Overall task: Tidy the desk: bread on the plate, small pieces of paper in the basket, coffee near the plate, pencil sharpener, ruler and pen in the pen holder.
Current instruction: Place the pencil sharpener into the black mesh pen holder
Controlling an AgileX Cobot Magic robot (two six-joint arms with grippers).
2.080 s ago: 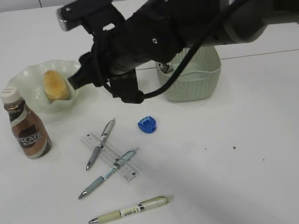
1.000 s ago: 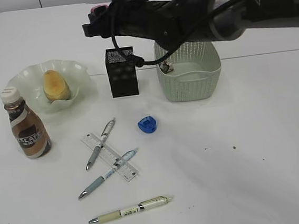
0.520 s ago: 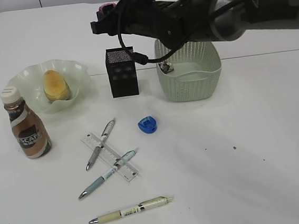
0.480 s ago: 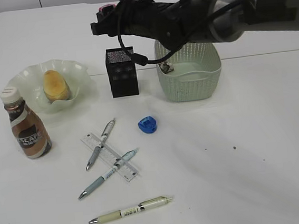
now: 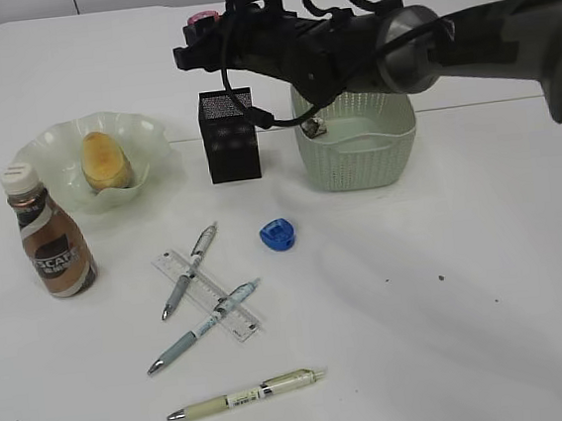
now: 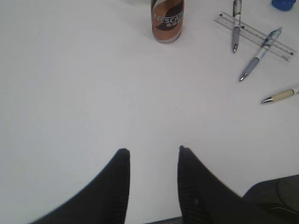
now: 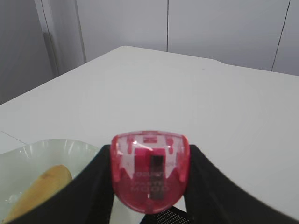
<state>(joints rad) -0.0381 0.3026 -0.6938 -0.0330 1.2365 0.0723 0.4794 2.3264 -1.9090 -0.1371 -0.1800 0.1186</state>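
Exterior view, left to right: the left end effector (image 6: 152,151) waits parted and empty over bare counter (image 6: 93,93), well away. The pen holder (image 5: 229,136) stands upright beside the basket (image 5: 360,153). The right end effector (image 5: 205,24), nearer, grips a pink pencil sharpener (image 7: 150,169) above and slightly behind the holder's mouth, so the drop looks nearly aligned.

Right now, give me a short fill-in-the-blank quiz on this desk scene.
1. The bread lies on the ____.
2. The right gripper holds a ____ sharpener.
3. Two pens lie across the ____.
4. The blue sharpener sits on the ____.
Missing words: plate; pink; ruler; desk
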